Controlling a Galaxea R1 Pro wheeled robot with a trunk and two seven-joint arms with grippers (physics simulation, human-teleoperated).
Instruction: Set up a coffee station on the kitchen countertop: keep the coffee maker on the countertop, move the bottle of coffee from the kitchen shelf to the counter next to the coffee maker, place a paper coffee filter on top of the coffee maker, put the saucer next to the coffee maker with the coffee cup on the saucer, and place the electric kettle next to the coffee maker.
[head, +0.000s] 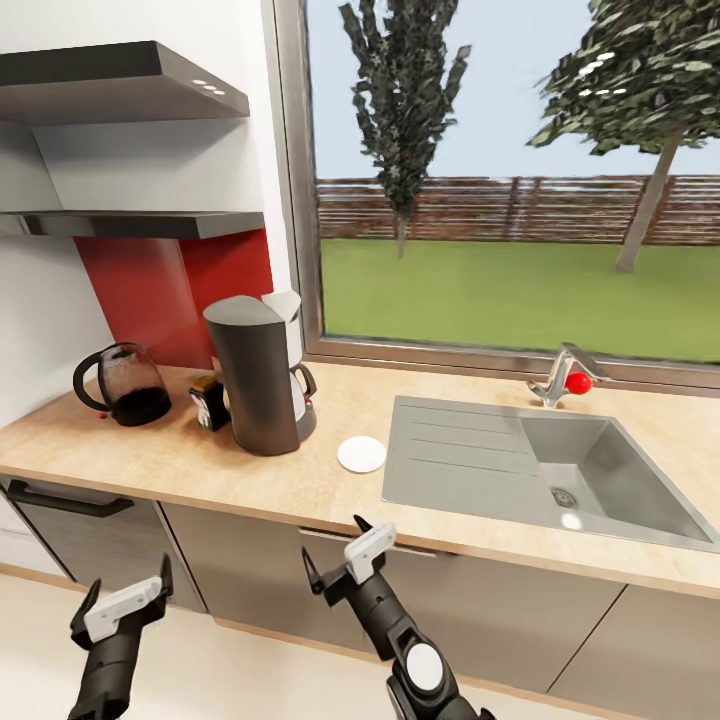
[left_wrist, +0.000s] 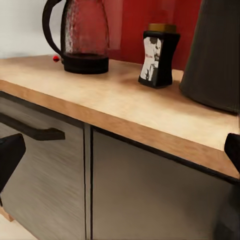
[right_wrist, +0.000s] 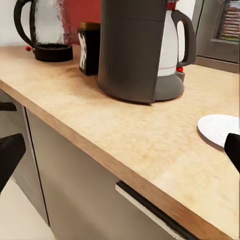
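On the light-wood kitchen countertop (head: 300, 480) stands the tall dark-grey coffee maker (head: 255, 380), with a white paper coffee filter (head: 284, 303) resting on its lid. The small dark bottle of coffee (head: 209, 400) stands just left of it, and the smoky electric kettle (head: 126, 385) is further left. The flat white saucer (head: 361, 454) lies bare to the right of the machine. The coffee cup is out of view. The kitchen shelf (head: 150, 223) hangs above with nothing showing on it. My left gripper (head: 128, 590) and right gripper (head: 335, 548) are both open and hold nothing, below the counter's front edge.
A grey steel sink (head: 470, 460) with a tap (head: 562, 378) is set in the counter to the right. A second dark shelf (head: 120, 80) hangs above the shelf. Grey cabinet fronts (head: 250, 570) with a dark handle (head: 65, 498) face the grippers.
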